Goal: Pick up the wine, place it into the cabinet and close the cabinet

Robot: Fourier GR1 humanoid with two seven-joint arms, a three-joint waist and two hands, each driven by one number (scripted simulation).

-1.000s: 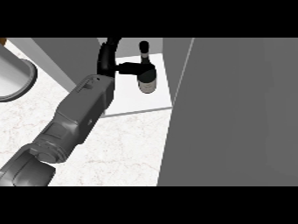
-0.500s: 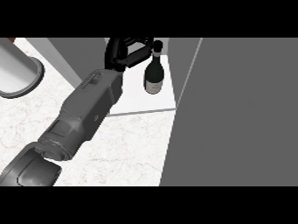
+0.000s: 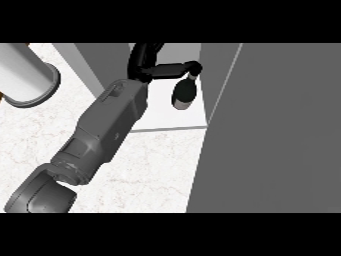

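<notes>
White marbled countertop (image 3: 154,170); white cylindrical container (image 3: 18,75) stands at upper left. Cabinet (image 3: 284,130) sits on counter at right; pale cabinet floor (image 3: 174,119) adjoins counter edge.

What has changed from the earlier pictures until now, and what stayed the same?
The base of the wine bottle stayed at about the same spot inside the open cabinet, and the bottle now leans to the right. The thumb now reaches across to its top. The cabinet door stayed open.
</notes>
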